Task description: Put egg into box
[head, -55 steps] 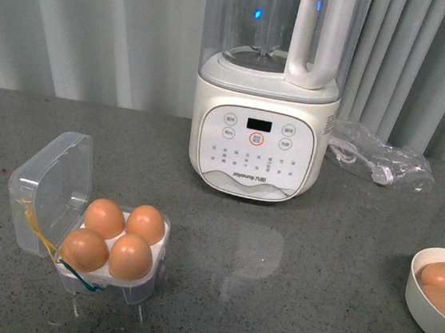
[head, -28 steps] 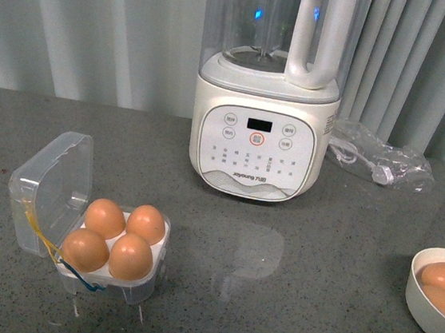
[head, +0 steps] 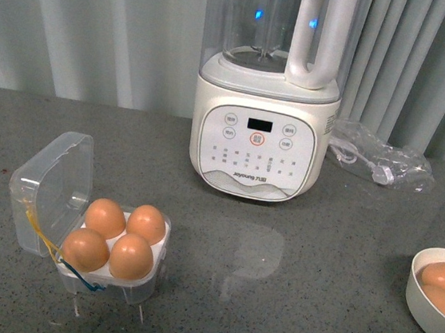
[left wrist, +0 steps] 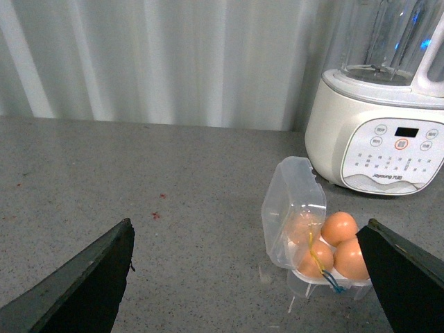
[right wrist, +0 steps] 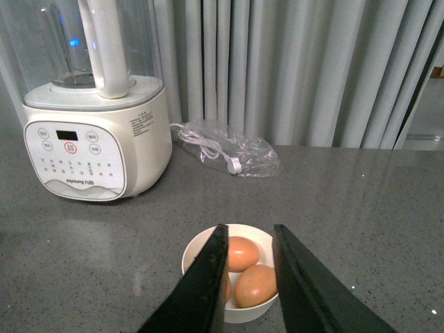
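Left gripper [left wrist: 248, 225] spread wide, right gripper [right wrist: 248, 230] narrowly parted.

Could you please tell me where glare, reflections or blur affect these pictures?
Front view: the blender casts a pale reflection on the glossy countertop, and blue lights glow inside it. Left wrist view: the left gripper shows as dark, soft-edged fingers. Right wrist view: sharp, evenly lit.
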Tool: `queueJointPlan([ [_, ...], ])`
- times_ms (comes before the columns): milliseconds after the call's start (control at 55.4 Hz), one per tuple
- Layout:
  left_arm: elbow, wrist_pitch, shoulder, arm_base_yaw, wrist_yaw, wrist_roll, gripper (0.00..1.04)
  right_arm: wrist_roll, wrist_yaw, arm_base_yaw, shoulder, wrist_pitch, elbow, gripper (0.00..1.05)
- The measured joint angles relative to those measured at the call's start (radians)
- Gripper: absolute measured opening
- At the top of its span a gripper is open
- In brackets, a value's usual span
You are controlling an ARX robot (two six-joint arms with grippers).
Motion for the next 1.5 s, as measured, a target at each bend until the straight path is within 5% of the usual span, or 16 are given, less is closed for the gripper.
queueJointPlan([
  [307, 0.001, -0.002, 0.002, -0.001, -0.006, 0.0, 0.98, 0.0, 0.0, 0.0, 0.0, 0.0, 0.0, 0.8],
  [361, 0.06, -0.18, 0.101, -0.041, -0.182, -0.035, 0.98, 0.0, 0.0, 0.0, 0.0, 0.0, 0.0, 0.94],
  [397, 0.084, -0.235, 0.174, -0.035, -0.208, -0.052, 0.98, 0.002, 0.0, 0.0, 0.0, 0.0, 0.0, 0.99],
  [541, 0.168, -0.175, 0.399, 0.102, -0.026, -0.084, 0.98, 0.004, -0.001, 0.0, 0.0, 0.0, 0.0, 0.97],
  [758, 0.291, -0.002, 0.74, 0.196, 0.088, -0.013, 0.98, 0.004, -0.001, 0.0, 0.0, 0.0, 0.0, 0.97],
  [1497, 0.571, 0.301, 1.483, 0.116, 0.018, 0.128, 0.98, 0.004, -0.001, 0.0, 0.0, 0.0, 0.0, 0.97],
])
